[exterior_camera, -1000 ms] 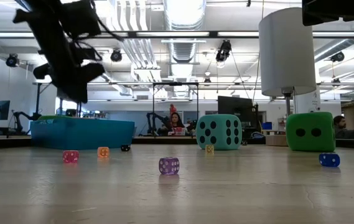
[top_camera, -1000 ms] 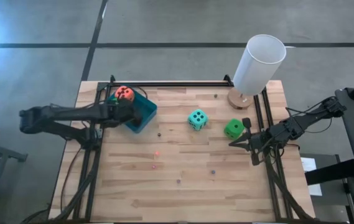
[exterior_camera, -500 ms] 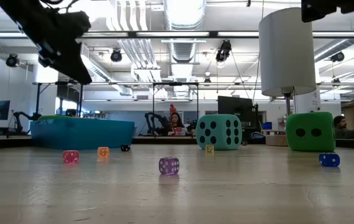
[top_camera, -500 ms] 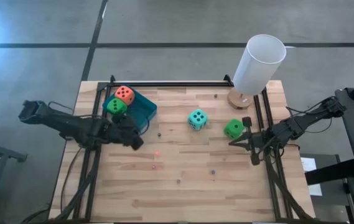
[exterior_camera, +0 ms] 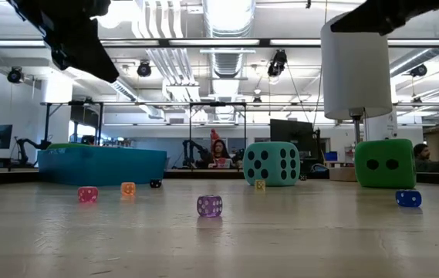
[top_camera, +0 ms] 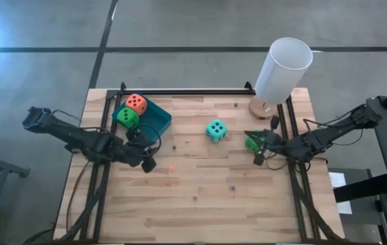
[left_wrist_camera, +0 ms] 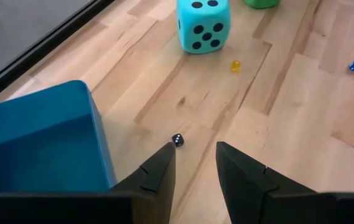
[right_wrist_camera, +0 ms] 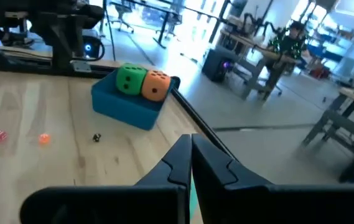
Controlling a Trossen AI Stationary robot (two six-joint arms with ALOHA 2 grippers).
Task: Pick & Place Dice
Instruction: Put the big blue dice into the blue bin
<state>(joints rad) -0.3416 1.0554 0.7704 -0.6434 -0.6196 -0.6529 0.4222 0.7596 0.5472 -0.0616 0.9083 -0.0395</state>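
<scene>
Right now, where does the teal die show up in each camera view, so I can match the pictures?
High view: teal die at mid-table, right of the blue tray.
Low view: right of centre, on the far part of the table.
Left wrist view: top centre, beyond the fingers.
Right wrist view: only a sliver at bottom centre, behind the fingers.
Shared landmark: the blue tray, seen in all four views.

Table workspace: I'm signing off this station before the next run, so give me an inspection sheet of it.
Surface: wooden table, bare planks.
Job's things: orange-red die and one green die in the blue tray; teal die and second green die on the table.
Clutter: tiny dice scattered; white cylinder on wooden base.
Grippers: left gripper beside the tray, jaws apart, empty; right gripper over the second green die, jaws shut.
Cables: dark cables along both arms.
Surroundings: person seated beyond the table.
</scene>
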